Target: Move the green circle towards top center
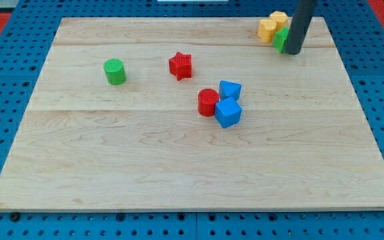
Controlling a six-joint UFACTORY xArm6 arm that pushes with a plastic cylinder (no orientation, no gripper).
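Note:
The green circle (115, 71) stands on the wooden board (145, 167) at the view's left, in the upper half. My rod comes down at the view's top right, and my tip (292, 51) rests on the board there, far to the right of the green circle. Right beside the tip is a second green block (281, 38), partly hidden by the rod, so its shape is unclear.
Two yellow blocks (267, 29) (279, 19) sit just left of the rod at the top right. A red star (181, 65) lies near top centre. A red circle (208, 102), a blue cube (228, 113) and another blue block (230, 89) cluster mid-board.

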